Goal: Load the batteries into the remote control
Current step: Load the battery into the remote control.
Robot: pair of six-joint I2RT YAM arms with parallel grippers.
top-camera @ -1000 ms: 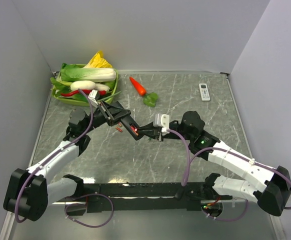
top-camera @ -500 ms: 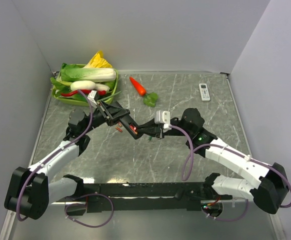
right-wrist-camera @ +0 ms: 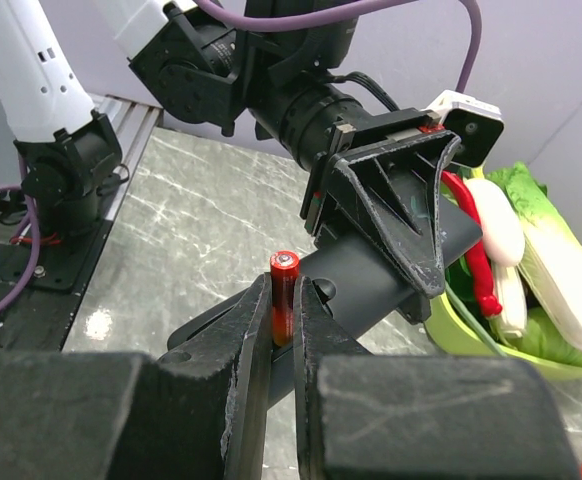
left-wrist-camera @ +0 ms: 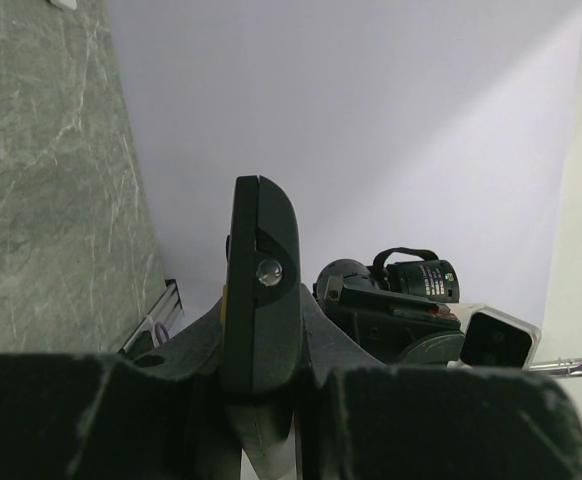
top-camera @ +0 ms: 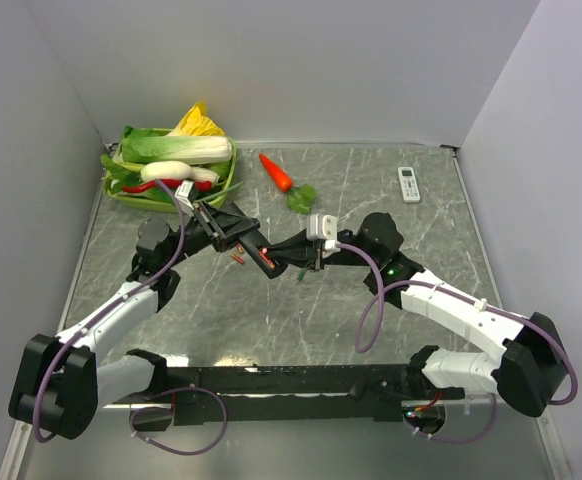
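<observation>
1. The left fingers (right-wrist-camera: 411, 232) are clamped on the remote control (left-wrist-camera: 261, 300). They hold it off the worktop (top-camera: 271, 320), near the centre of the top view.
2. In the left wrist view the remote control stands edge-on between the two dark fingers, its narrow side facing the camera.
3. The right fingers (right-wrist-camera: 243, 345) are drawn narrow and pinch a red battery (right-wrist-camera: 283, 290). The battery stands upright, its metal cap uppermost.
4. In the right wrist view this red battery sits just in front of the remote control's black body. Its lower end is hidden by the fingers, so whether it touches the remote cannot be told.
5. From above, the two sets of fingers are at opposite ends of the remote control. The left arm reaches in from 8 o'clock and the right arm from 4 o'clock.
6. A second red battery (top-camera: 237, 258) lies flat on the worktop, just beside the remote control on its 9 o'clock side.
7. A green tray (top-camera: 117, 190) sits at 10 o'clock and holds a cabbage (top-camera: 176, 148) and other vegetables.
8. A carrot (top-camera: 276, 172) lies at 12 o'clock, with a small green leafy piece (top-camera: 301, 198) just beside it towards 5 o'clock.
9. A white remote (top-camera: 409, 184) lies at 2 o'clock, well apart from both arms.
</observation>
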